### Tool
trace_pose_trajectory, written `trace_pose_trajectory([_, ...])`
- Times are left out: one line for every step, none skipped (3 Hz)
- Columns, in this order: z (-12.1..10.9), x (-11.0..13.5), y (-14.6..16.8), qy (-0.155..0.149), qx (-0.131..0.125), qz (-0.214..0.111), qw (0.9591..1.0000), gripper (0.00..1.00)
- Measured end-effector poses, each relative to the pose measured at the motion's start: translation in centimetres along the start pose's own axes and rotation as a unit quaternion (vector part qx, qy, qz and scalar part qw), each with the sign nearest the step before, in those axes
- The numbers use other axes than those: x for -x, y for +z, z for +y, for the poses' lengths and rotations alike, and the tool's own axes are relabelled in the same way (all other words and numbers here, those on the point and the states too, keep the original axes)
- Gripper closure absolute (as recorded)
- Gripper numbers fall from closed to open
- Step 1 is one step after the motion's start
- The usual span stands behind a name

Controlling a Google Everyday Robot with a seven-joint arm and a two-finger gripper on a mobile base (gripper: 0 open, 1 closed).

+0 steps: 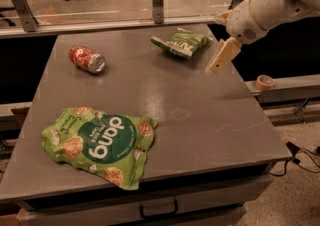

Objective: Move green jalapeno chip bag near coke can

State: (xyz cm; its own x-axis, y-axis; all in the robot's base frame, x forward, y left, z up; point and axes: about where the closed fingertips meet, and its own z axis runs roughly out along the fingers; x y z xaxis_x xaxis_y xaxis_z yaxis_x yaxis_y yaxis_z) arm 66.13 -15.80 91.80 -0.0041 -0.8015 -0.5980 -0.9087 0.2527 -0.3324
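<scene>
We hover our gripper [220,58], open and empty, near the right edge; green jalapeno chip bag [181,43] ungrasped, far from coke can [87,59].

"dang" on the large green bag [100,142]; lettering on the green jalapeno chip bag [181,42] and coke can [86,58] unreadable.

Wears smooth white rounded shells on the arm [277,0], a thin tan wrist ring; ends in a cream tapered gripper [216,66] above the far right side of the table [200,115].
</scene>
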Motion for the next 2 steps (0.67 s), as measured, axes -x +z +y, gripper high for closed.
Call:
trace_pose_trajectory([-0.3,1.1,3.2,0.011,-0.002,-0.023,0.9997,0.00])
trace_pose_trajectory([-1.4,2.5,7.3,0.020,-0.010,-0.050,0.9985,0.00])
